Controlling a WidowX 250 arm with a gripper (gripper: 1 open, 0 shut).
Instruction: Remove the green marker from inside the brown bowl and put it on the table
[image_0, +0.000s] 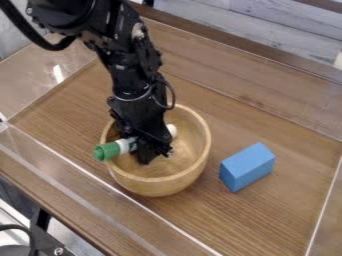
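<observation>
Underneath everything lies the table, a brown wood-grain top fenced by low clear acrylic walls; beyond its far edge, at about 1 o'clock, pale planking shows. Near the middle sits the brown bowl, round, thick-walled and light in tone, and a blue block lies on the wood just beside it at 3 o'clock. The green marker is a slim white barrel with a green cap. It lies nearly level across the bowl's 9 o'clock side, long axis running 9 to 3, cap pointing to 9 o'clock and jutting over the rim, the other end showing just past the fingers. The black gripper points straight down into the bowl, its jaws closed tight on the marker's barrel.
</observation>
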